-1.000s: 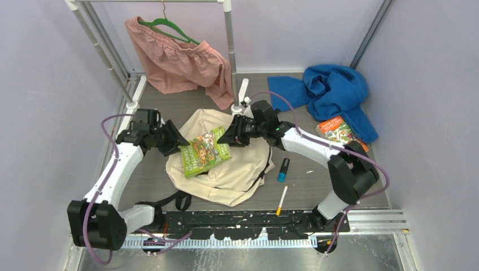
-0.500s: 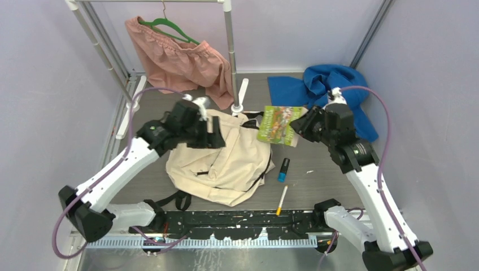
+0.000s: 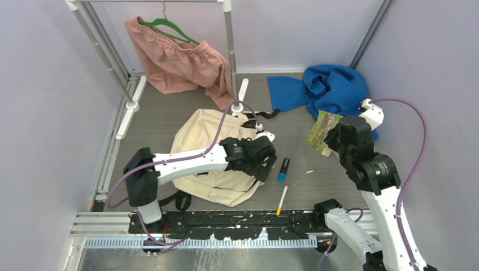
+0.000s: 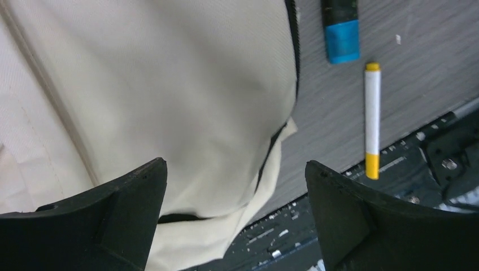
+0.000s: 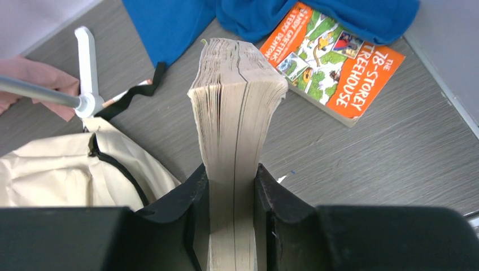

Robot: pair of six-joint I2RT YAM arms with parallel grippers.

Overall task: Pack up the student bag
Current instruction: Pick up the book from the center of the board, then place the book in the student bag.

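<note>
Right arm holds a paperback up; left arm hangs over the student bag

The student bag [image 3: 206,132], cream with black zipper lines, lies slumped at the middle of the table [image 3: 164,110], one black strap trailing toward the near edge. The left gripper [image 4: 234,169] hangs over the bag's near-right edge with its jaws wide apart and nothing between them. The right gripper [image 5: 231,175] is raised near the table's right edge, jaws clamped on the lower end of a thick paperback [image 5: 237,107] held upright, page edges facing the wrist camera. Below it a "78-Storey Treehouse" book [image 5: 333,62] lies flat, partly under the blue fleece cloth [image 3: 333,87] at the far-right corner. Just right of the bag lie a blue highlighter [image 4: 342,28] and, nearer the near edge, a white marker with yellow ends [image 4: 371,118].
</note>
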